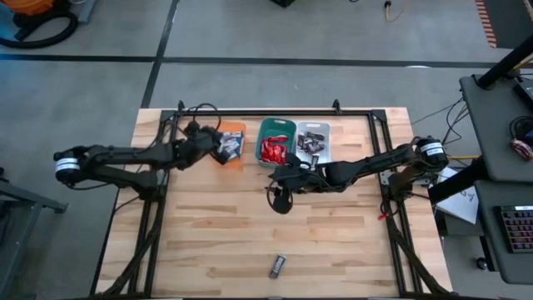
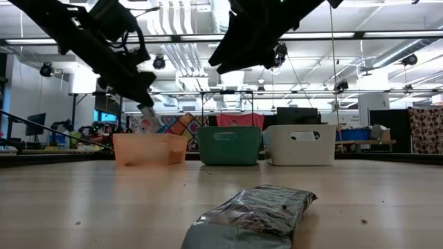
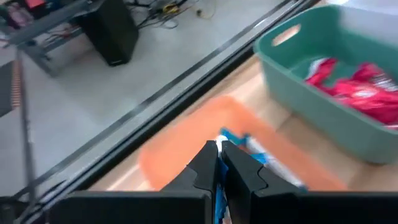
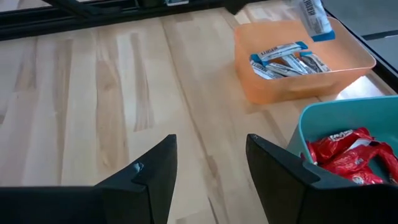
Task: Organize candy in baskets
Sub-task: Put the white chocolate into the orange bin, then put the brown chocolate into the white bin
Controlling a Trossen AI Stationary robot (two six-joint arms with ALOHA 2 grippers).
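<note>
My left gripper is shut on a blue-and-white candy bar above the orange basket, which holds several blue-and-white bars. The teal basket holds red bars. The white basket holds dark bars. One dark grey bar lies flat on the table near its near edge, and fills the foreground of the low view. My right gripper hangs open over bare table, just on the near side of the teal basket. My left gripper pinches the blue-and-white bar between its two shut fingers, with blue wrapper showing at their tips. The bar is lifted clear and hangs down below the fingers, its lower blue end over the orange basket.
The three baskets stand side by side along the table's far edge. A black frame rail runs behind them and down both sides. Bare wood lies between the baskets and the lone dark bar.
</note>
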